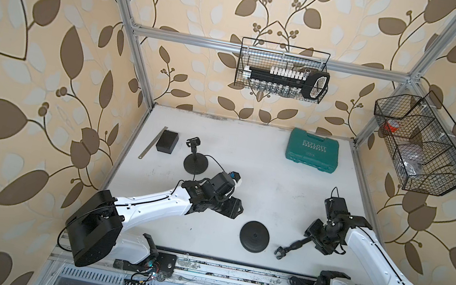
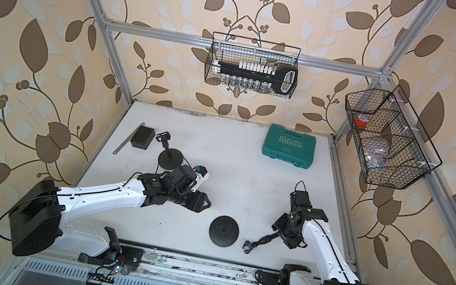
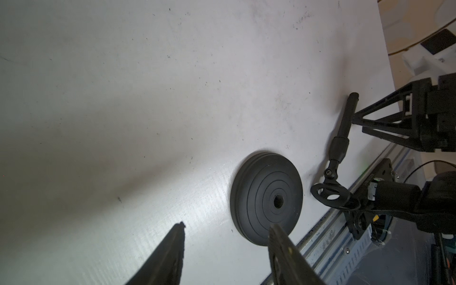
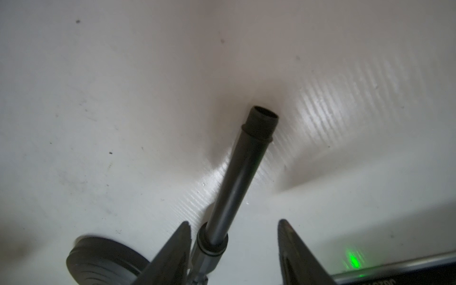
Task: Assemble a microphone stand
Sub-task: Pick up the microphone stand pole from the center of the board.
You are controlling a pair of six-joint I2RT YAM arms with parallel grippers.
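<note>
White table holds stand base and EXPLOIT case.

My left arm and right arm are smooth white shells dotted with small dark screws. Each grows from a bulky, rounded black shoulder housing, and a thin black cable trails along them. My wrists are boxy black motor blocks. My left pincer and right pincer each end in two dark, tapering fingers.
</note>
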